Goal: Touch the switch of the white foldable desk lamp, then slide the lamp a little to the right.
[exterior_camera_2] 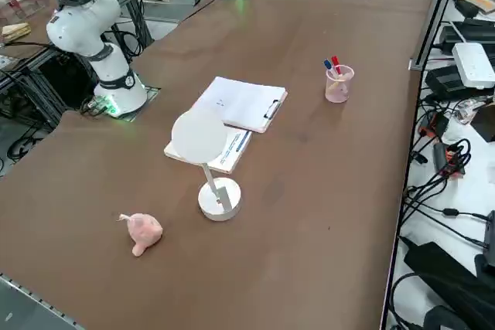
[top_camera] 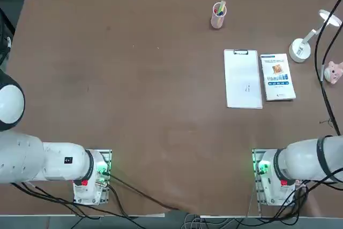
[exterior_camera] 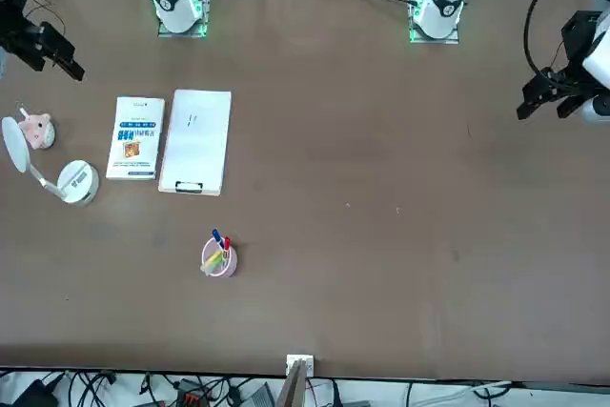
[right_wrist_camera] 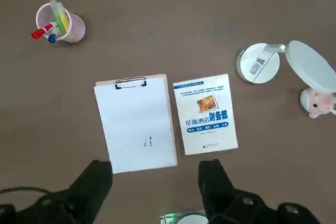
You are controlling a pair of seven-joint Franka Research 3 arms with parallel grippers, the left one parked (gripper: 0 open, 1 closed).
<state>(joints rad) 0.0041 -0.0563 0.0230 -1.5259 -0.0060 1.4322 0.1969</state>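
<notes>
The white foldable desk lamp stands at the table's far right, with its round disc base (top_camera: pixel 300 50) on the brown tabletop and its flat head (top_camera: pixel 330 18) raised on the thin arm. The front view shows the base (exterior_camera: pixel 78 181), the right side view shows it (exterior_camera_2: pixel 220 199), and the wrist view shows it (right_wrist_camera: pixel 257 64) too. My right gripper (right_wrist_camera: pixel 157 169) hangs high over the table, open, with nothing between its fingers (right_wrist_camera: pixel 210 174). It hovers on the robot's side of the clipboard and book, well away from the lamp. Its dark body (exterior_camera: pixel 52 50) shows at the front view's left edge.
A white clipboard (top_camera: pixel 243 78) and a white-and-blue book (top_camera: pixel 277 76) lie side by side just left of the lamp. A pink pen cup (top_camera: pixel 218 15) stands farther back. A small pink plush toy (top_camera: pixel 334 72) lies by the right table edge, near the lamp base.
</notes>
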